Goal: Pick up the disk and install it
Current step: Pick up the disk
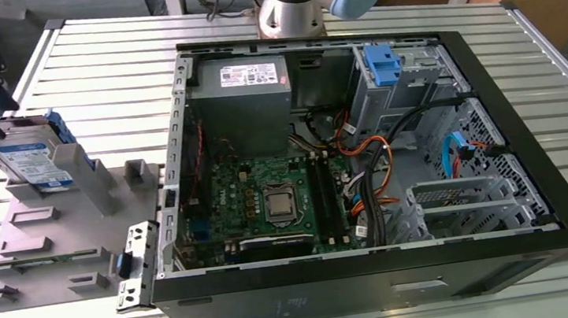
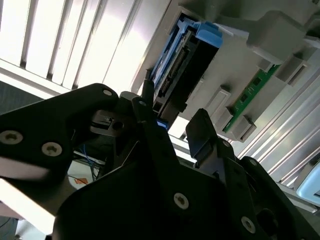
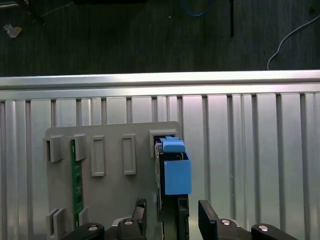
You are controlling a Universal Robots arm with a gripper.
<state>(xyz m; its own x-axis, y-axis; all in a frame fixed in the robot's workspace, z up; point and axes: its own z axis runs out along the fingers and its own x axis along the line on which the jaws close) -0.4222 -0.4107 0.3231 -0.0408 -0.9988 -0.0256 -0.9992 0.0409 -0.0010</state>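
Disk (image 1: 31, 160): a flat silver metal hard drive with a white-and-blue label, framed by a bright blue plastic bracket, standing on edge in a slot of the grey plastic holder tray (image 1: 50, 247). That tray lies flat on the ribbed silver metal desk (image 1: 94, 60). The black claw (image 3: 172, 212) hangs just over the tray's disk slot. In both wrist views its 2 fingers (image 3: 207, 220) are spread, 1 on each flat side of the drive, with a gap showing between each finger and the metal, so nothing is gripped. A thin green memory stick (image 3: 76, 175) stands in another slot of the same tray, apart from the disk. Just beside the tray, on the exterior view's right, sits the open black computer case (image 1: 361, 285) with its green motherboard (image 1: 267, 200) and a grey power supply box (image 1: 244, 84) exposed.
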